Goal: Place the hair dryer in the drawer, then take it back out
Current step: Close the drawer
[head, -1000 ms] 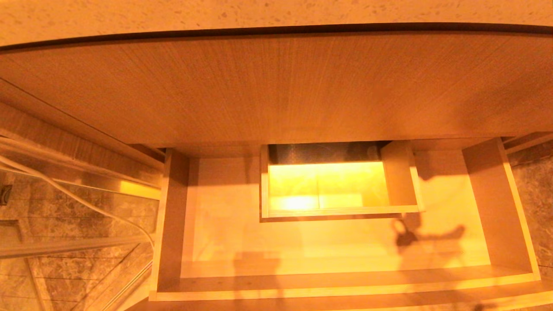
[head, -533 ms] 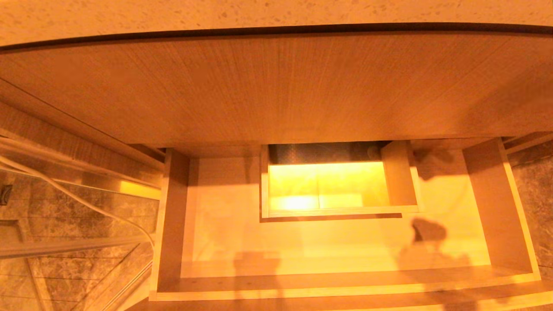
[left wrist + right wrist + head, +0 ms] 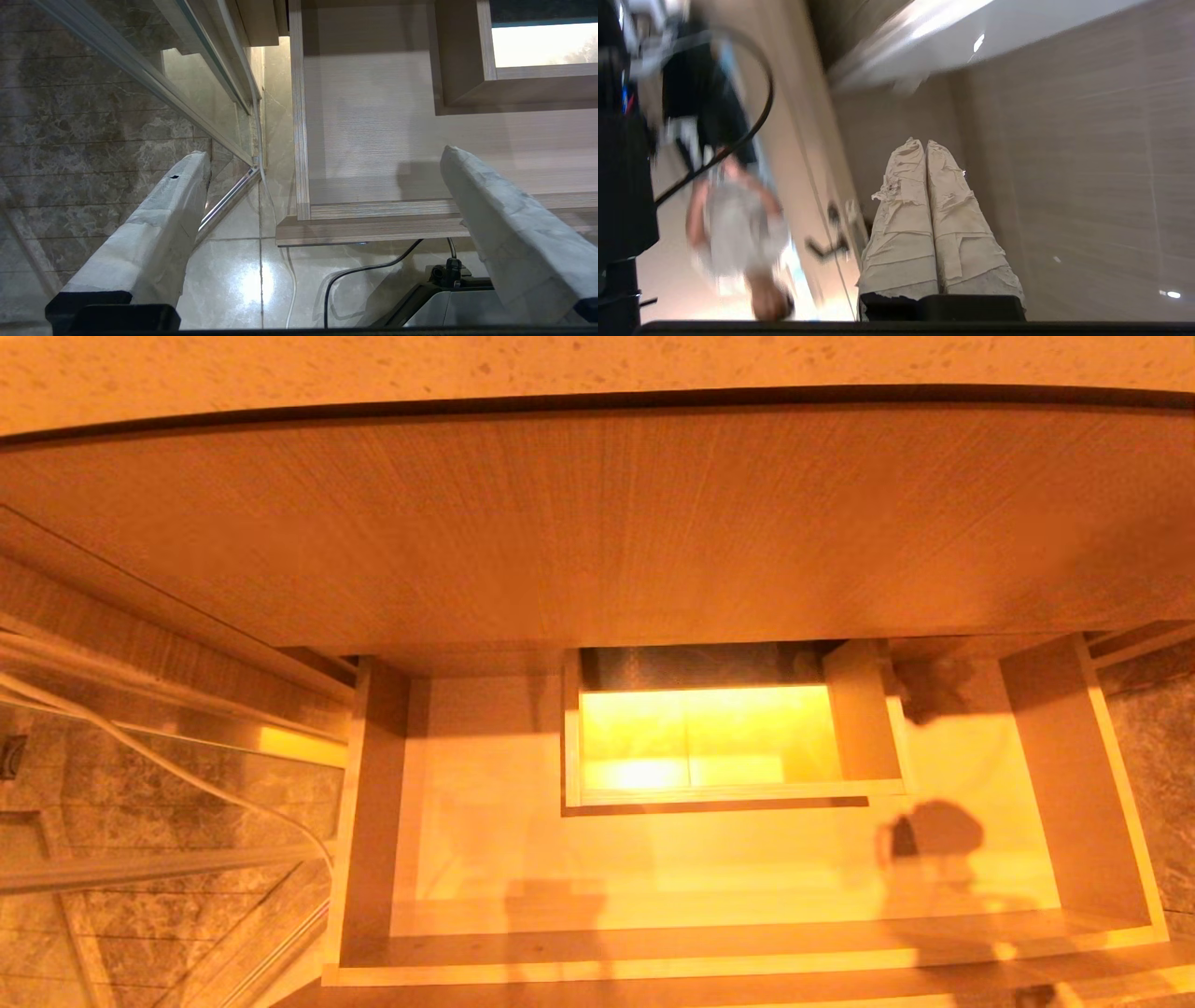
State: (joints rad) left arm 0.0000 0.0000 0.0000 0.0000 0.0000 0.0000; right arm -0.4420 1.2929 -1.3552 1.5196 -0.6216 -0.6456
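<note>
My right gripper [image 3: 924, 147] is pressed shut on nothing, aimed away from the open drawer [image 3: 747, 947], and with the hair dryer nowhere in view I risk groping blindly for it.

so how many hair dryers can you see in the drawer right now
0. The drawer is pulled open, and its visible floor on both sides of the boxed notch holds only shadows. No hair dryer shows in any view; one could be out of frame.
</note>
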